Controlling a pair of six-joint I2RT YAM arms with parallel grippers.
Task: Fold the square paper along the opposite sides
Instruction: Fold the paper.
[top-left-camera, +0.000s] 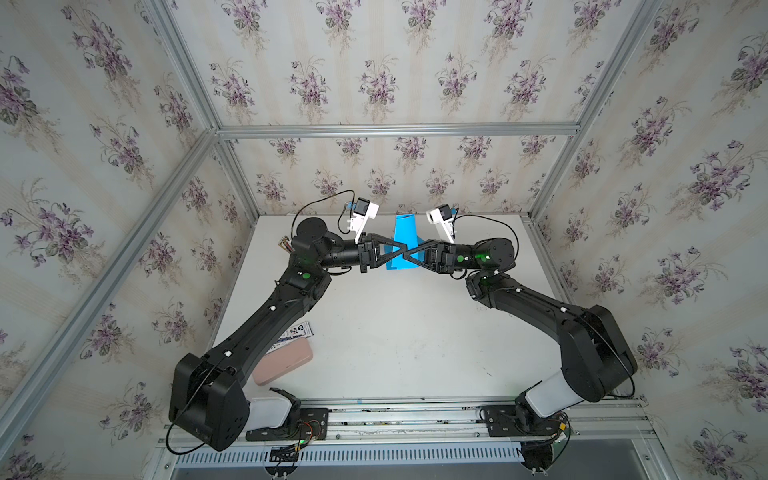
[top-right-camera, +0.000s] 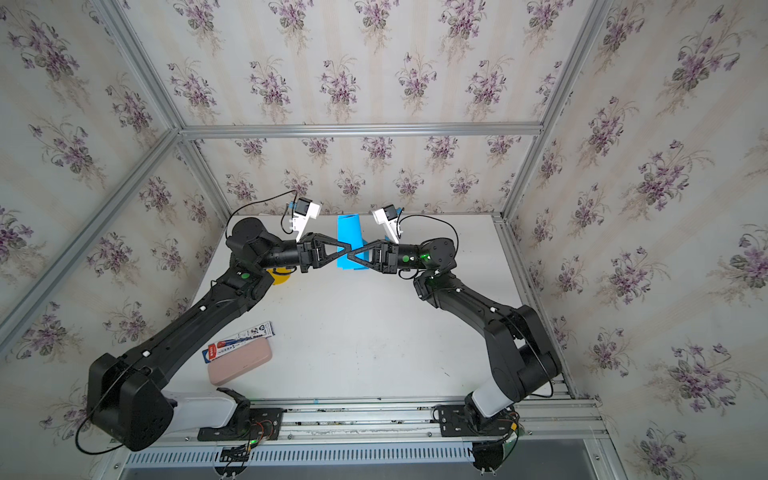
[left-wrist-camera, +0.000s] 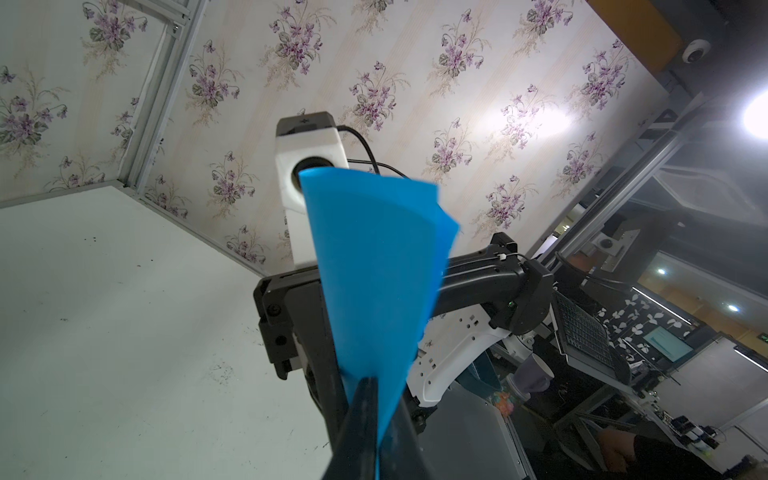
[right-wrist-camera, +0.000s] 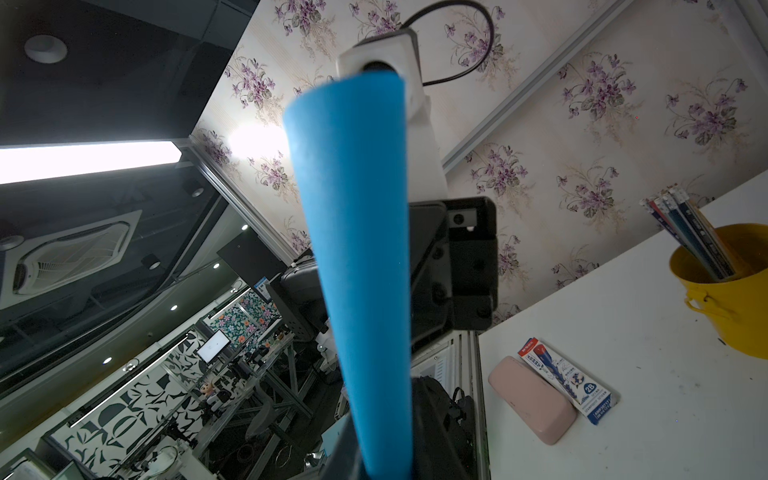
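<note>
left gripper (top-left-camera: 395, 250) pinching blue paper (top-left-camera: 405, 230), sheet bent over into a loose curl, held above white table (top-left-camera: 395, 332) near back wall (top-left-camera: 395, 174); right gripper (top-left-camera: 410, 252) opening around it from opposite side. table scuffed, floral wallpaper (top-left-camera: 104, 208) all round

The paper (top-left-camera: 405, 232) is plain bright blue. The tabletop (top-left-camera: 395, 332) is white with small dark specks. The wallpaper (top-left-camera: 374, 83) shows purple flower sprigs with grey-green leaves on pale cream stripes, and the frame (top-left-camera: 395, 129) is silver. The left arm (top-left-camera: 266, 324) and right arm (top-left-camera: 536, 303) are black. The case (top-left-camera: 282, 368) is dusty pink, the pencil box (top-right-camera: 239, 338) is white, blue and red, and the cup (right-wrist-camera: 727, 303) is yellow.
</note>
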